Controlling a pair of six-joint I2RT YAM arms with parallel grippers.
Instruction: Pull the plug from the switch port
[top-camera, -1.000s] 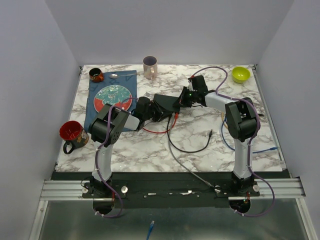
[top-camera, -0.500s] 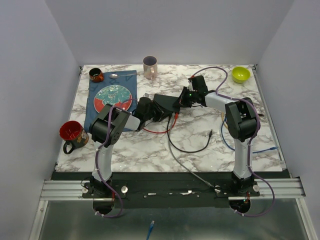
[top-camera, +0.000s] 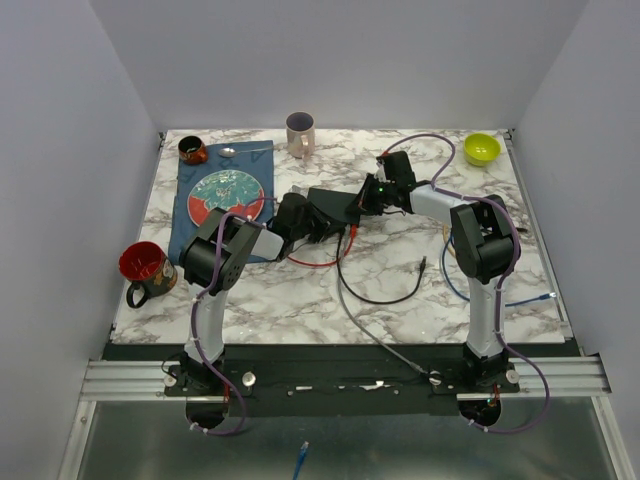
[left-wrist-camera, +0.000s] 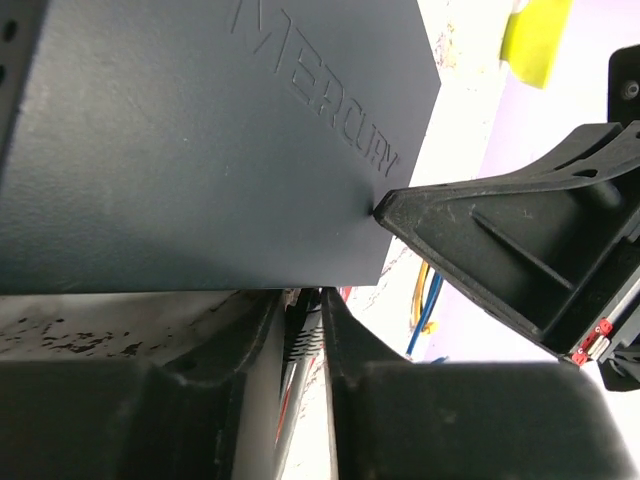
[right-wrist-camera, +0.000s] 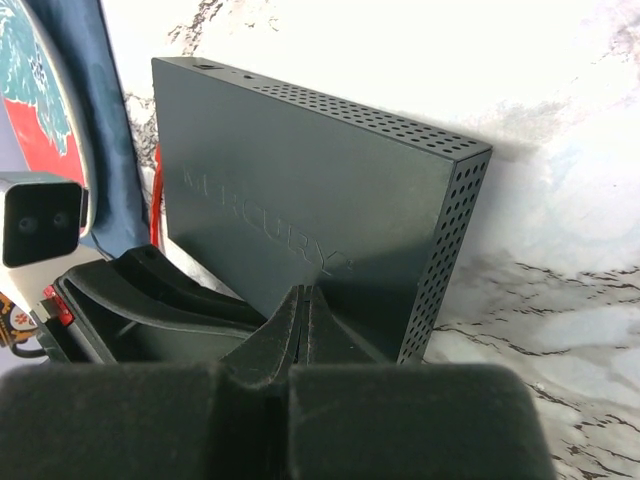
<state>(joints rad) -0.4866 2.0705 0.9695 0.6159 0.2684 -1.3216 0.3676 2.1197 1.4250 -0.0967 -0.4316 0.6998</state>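
Left arm (top-camera: 215, 255) stretched toward centre, jaws narrowly apart — right arm (top-camera: 480, 245) bent inward, jaws pressed together.

Robot lab test cell, plain pale walls (top-camera: 350, 60) boxing in a marble-patterned desk (top-camera: 300, 290), left arm (top-camera: 215, 262) and right arm (top-camera: 485, 250) bolted to an aluminium rail (top-camera: 340, 378), loose cables (top-camera: 380, 297) strewn about.

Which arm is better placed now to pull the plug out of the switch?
Left. The left gripper sits at the edge of the switch, with a cable between its fingers. The right gripper is shut, with its tips on the switch's top face, so it probably suits steadying better.
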